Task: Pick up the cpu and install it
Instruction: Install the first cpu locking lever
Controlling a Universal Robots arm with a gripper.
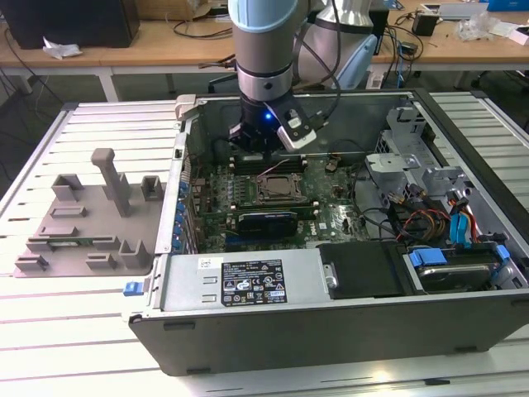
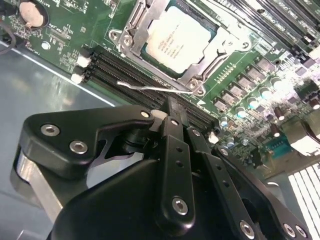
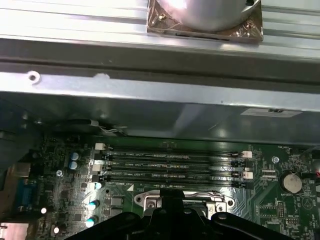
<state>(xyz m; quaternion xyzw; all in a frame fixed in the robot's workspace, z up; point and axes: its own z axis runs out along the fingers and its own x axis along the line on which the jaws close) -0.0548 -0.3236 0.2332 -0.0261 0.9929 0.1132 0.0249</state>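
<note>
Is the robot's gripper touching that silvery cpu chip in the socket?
Apart. In the second wrist view the gripper ends short of the cpu, with memory slots and the socket frame showing between them.

Exterior view overlooks the whole case (image 1: 331, 331) — both wrist views, close, share memory slots (image 2: 120, 75) (image 3: 170, 165).

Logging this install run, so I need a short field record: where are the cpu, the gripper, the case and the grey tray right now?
cpu: lying inside the socket frame
gripper: above the memory slots beside the socket, apart from the cpu
computer case: open, lying flat
grey tray: exterior view's left of the case
</note>
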